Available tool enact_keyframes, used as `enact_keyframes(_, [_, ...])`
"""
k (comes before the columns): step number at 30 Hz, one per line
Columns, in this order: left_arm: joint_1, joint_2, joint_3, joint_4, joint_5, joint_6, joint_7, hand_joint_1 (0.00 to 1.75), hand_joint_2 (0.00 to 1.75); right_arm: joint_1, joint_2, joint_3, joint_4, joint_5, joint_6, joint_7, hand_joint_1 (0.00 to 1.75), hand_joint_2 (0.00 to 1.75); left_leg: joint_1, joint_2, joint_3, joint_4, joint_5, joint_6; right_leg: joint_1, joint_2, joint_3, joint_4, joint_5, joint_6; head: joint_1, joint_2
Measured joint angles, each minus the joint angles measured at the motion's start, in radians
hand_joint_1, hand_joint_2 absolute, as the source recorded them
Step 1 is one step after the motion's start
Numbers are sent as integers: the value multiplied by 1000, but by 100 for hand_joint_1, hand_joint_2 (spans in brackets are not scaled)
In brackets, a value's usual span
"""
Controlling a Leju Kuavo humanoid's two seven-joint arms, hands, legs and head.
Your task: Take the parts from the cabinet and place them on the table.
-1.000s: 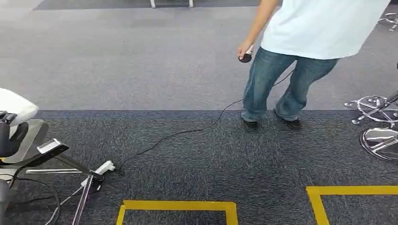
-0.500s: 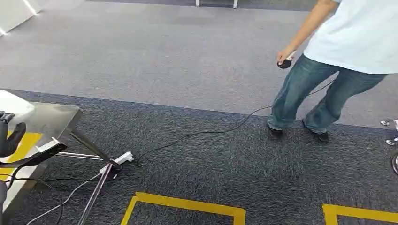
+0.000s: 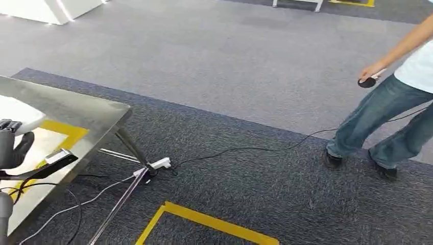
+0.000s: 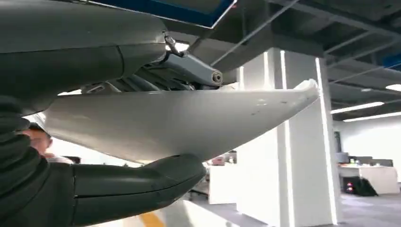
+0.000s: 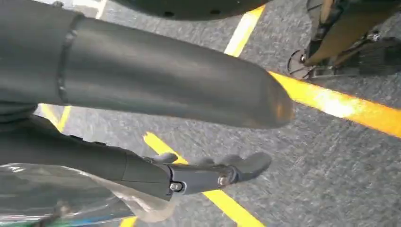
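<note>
Hazard assessment: the left hand (image 4: 61, 184) is grasping a white curved part (image 4: 179, 123), clamping it between the thumb beneath and the fingers above. In the head view the part is hanging over the near end of the steel table (image 3: 81, 109), not yet resting on it. The broad, smooth shell is probably offering little purchase, so it is likely sitting loosely in the grip; any jolt during the approach is risking a slip or a rotation out of the hand.

The right hand (image 5: 189, 142) is hanging low over the carpet and yellow floor tape (image 5: 331, 101). Something clear and crinkled is lying beside its fingers (image 5: 208, 175); whether they are gripping it cannot be determined.

A black cable (image 3: 255, 149) is running across the carpet from the person (image 3: 393, 122) to a power strip (image 3: 159, 164) just beside the table leg (image 3: 130, 148). A foot stepping there is risking a snag and a stumble. The table corner is also lying near the left arm, so a turn toward it is risking a knock.
</note>
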Motion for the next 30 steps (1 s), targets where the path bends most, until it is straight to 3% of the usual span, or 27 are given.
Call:
enact_keyframes(1, [2,0,-2,0,0,0,0,175,175,-1,0,0,0,0,-1,3,0,0,1,-11,0,-4,3,-7,1,-11,2,-2,1,-4,0,0])
enact_keyframes(2, [4,1,-2,0,0,1,0,175,175,0,1,0,0,0,-2,3,0,0,1,-11,-1,0,-2,-11,-10,-28,10,-16,7,-13,-1,0])
enact_keyframes(3, [6,1,-2,0,1,2,0,175,175,-1,0,-1,0,0,-3,2,0,0,-6,45,-7,19,-15,-15,-8,-40,16,-21,7,-19,-5,0])
enact_keyframes(4, [0,2,-3,0,1,2,0,175,175,0,0,0,0,0,-4,2,0,0,-6,86,-33,73,-48,-19,-6,-54,20,-22,5,-25,-15,0])
enact_keyframes(5, [-3,0,-4,0,1,3,0,175,175,1,0,0,0,0,-5,2,0,0,-4,108,-73,156,-86,-23,-5,-70,22,-22,2,-29,-13,0])
enact_keyframes(6, [0,0,-6,1,1,3,0,175,175,2,0,0,0,0,-5,2,0,0,-2,117,-110,233,-117,-27,-4,-85,24,-21,-1,-31,-14,0])
enact_keyframes(7, [3,0,-6,2,2,3,0,175,175,3,0,0,0,0,-5,3,0,0,-1,120,-139,288,-131,-29,-3,-98,25,-21,-4,-31,-14,0])
enact_keyframes(8, [4,0,-7,3,2,3,0,175,175,3,0,0,0,0,-5,3,0,0,0,121,-145,296,-121,-30,-3,-113,27,-21,-6,-30,-14,0])
enact_keyframes(9, [4,0,-7,4,2,3,0,175,175,4,0,0,0,-1,-5,3,0,0,1,124,-127,260,-88,-30,-2,-127,31,-21,-10,-29,-13,0])
enact_keyframes(10, [4,0,-7,4,2,3,1,175,175,3,0,0,0,0,-5,3,0,0,0,130,-91,188,-45,-27,-2,-139,36,-21,-13,-27,-14,0])
enact_keyframes(11, [4,0,-7,4,3,3,1,175,175,2,0,0,0,0,-5,3,0,0,-2,151,-37,87,4,-21,-1,-152,45,-21,-19,-23,-14,0])
enact_keyframes(12, [3,0,-7,4,3,3,1,175,175,2,0,0,0,0,-4,3,0,0,-9,199,-1,16,18,-13,1,-161,51,-21,-24,-19,-14,0])
enact_keyframes(13, [-2,0,-8,4,3,2,1,175,175,2,0,0,0,0,-3,3,0,0,-23,215,8,-2,2,-8,10,-172,50,-18,-29,-10,-14,0])
enact_keyframes(16, [1,0,-8,4,5,1,2,175,175,-1,0,0,0,0,-4,6,0,0,-22,179,-2,1,0,7,11,-209,60,-25,-34,1,-11,0])
enact_keyframes(17, [1,0,-8,4,5,1,2,175,175,-4,0,0,0,0,-4,7,0,0,-17,164,2,-8,5,15,12,-221,66,-26,-41,9,-12,0])
enact_keyframes(18, [4,-1,-9,4,5,1,2,175,175,-6,0,0,0,0,-4,8,0,0,-11,156,6,-11,7,20,7,-171,55,-11,-55,16,-10,0])
enact_keyframes(19, [-1,-1,-9,4,4,0,2,175,175,-7,0,0,0,0,-6,8,0,0,-9,148,5,-11,6,26,4,-123,33,37,-85,15,-6,0])
enact_keyframes(20, [-1,-2,-10,4,3,0,2,175,175,-6,0,0,0,0,-6,8,0,0,-8,137,4,-10,6,29,3,-96,-9,119,-122,16,0,0])
enact_keyframes(22, [0,-4,-11,5,3,0,2,175,175,-3,0,0,0,0,-6,8,0,0,-8,111,3,-10,5,31,3,-82,-98,280,-176,19,0,0])
enact_keyframes(23, [0,-5,-11,5,3,0,2,175,175,0,0,0,0,0,-6,7,0,0,-8,97,4,-9,5,31,3,-81,-119,304,-168,19,0,0])
enact_keyframes(24, [1,-6,-12,5,3,0,3,175,175,2,-1,0,0,-1,-6,6,0,0,-8,81,5,-8,5,31,3,-79,-116,277,-132,18,0,0])
enact_keyframes(26, [0,-7,-12,5,3,0,3,175,175,2,-2,0,0,-1,-6,4,0,0,-6,52,7,-5,2,27,1,-65,-56,121,-30,13,0,0])
enact_keyframes(27, [0,-8,-12,5,3,0,3,175,175,1,-2,0,0,-1,-6,3,0,0,-5,40,6,-1,-1,22,-2,-28,-19,29,11,10,1,0])
enact_keyframes(28, [0,-9,-12,5,3,0,3,175,175,0,-3,0,0,-1,-6,3,0,0,-9,30,-1,3,-2,15,-10,34,-8,9,-9,8,1,0])
enact_keyframes(30, [-3,-9,-13,5,3,0,3,175,175,1,-3,0,0,-1,-6,3,0,0,2,5,-12,4,4,-1,-4,16,3,-1,-10,4,0,0])
